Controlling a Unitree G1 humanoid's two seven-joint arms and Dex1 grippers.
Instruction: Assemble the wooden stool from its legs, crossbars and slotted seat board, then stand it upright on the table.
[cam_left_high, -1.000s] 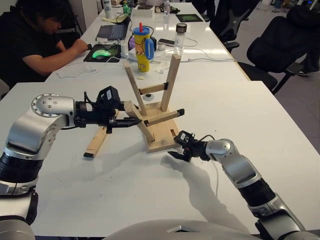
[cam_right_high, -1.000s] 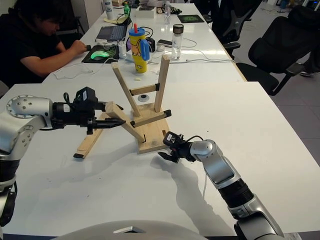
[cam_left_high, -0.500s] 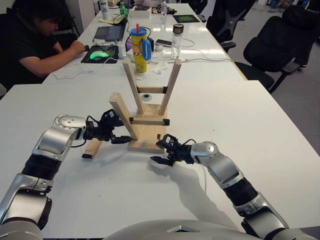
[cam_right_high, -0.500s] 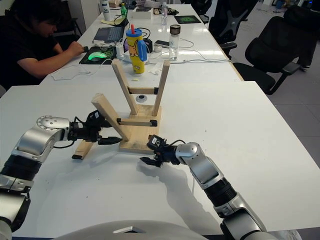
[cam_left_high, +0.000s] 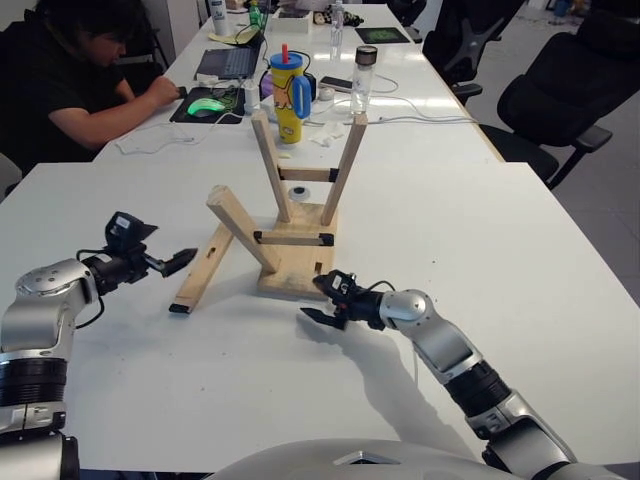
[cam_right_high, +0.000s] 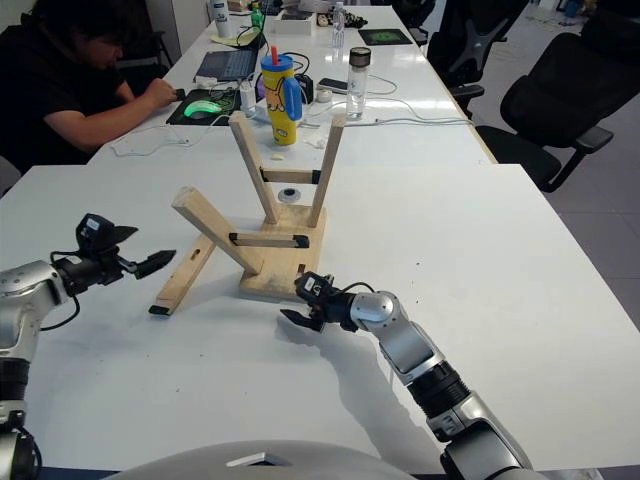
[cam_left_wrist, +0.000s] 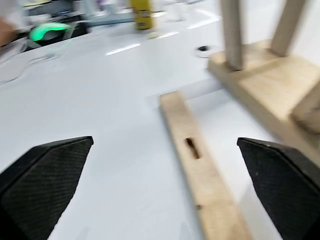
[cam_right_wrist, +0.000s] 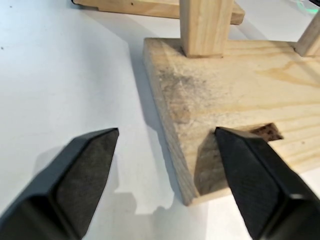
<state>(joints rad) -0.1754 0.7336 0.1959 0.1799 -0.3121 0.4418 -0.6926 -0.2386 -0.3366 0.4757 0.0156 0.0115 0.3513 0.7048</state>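
Note:
The stool lies upside down on the white table, its slotted seat board (cam_left_high: 292, 270) flat and two legs (cam_left_high: 345, 165) standing up, joined by a crossbar. A third leg (cam_left_high: 238, 225) leans out to the left. A loose leg (cam_left_high: 200, 275) lies flat beside the board, with its slot (cam_left_wrist: 191, 146) facing up. My left gripper (cam_left_high: 178, 263) hovers open just left of that loose leg, holding nothing. At the board's near corner (cam_right_wrist: 190, 165) my right gripper (cam_left_high: 318, 298) is open, its fingers (cam_right_wrist: 75, 175) straddling the corner without touching it.
A yellow cup (cam_left_high: 287, 95), a bottle (cam_left_high: 363, 70), a laptop (cam_left_high: 225, 62) and a green mouse (cam_left_high: 203, 105) crowd the far table, where a person sits at the left. A small round part (cam_left_high: 297, 192) lies behind the stool. The near and right table areas are bare.
My left gripper has let go of the leaning leg and drawn back to the left. The stool has settled flat on its seat. The right gripper stays by the near corner.

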